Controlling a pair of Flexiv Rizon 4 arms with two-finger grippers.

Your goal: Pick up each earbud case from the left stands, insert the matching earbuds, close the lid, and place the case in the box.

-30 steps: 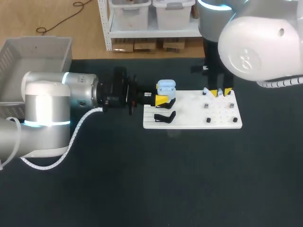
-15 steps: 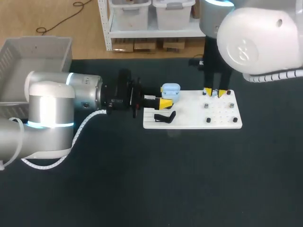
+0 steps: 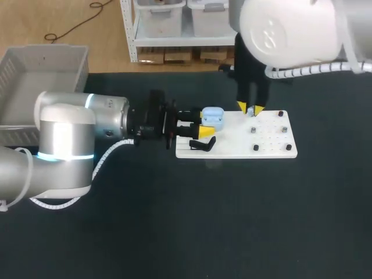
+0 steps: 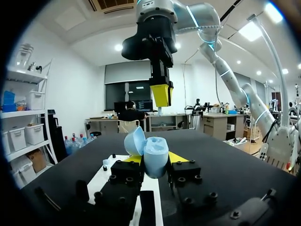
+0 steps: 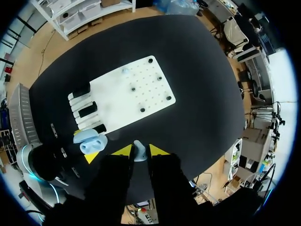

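Observation:
A light blue earbud case (image 3: 213,116) with its lid open is held sideways over the near-left part of the white board (image 3: 267,148) by my left gripper (image 3: 204,123). In the left wrist view the case (image 4: 154,155) sits clamped between the two yellow tips of that gripper (image 4: 155,159). My right gripper (image 3: 250,108) hangs just right of the case, shut on a small pale earbud (image 5: 139,153). From the right wrist the case (image 5: 89,140) lies beside and below my right gripper (image 5: 140,150).
Black stands (image 3: 202,143) sit on the board's left end, and small black pegs (image 3: 256,147) dot its right half. A grey box (image 3: 35,70) stands at the table's far left. Dark open tabletop lies in front of the board.
My left gripper has carried the case to the right over the board. My right gripper has moved left from the pegs toward the case, earbud in its fingers.

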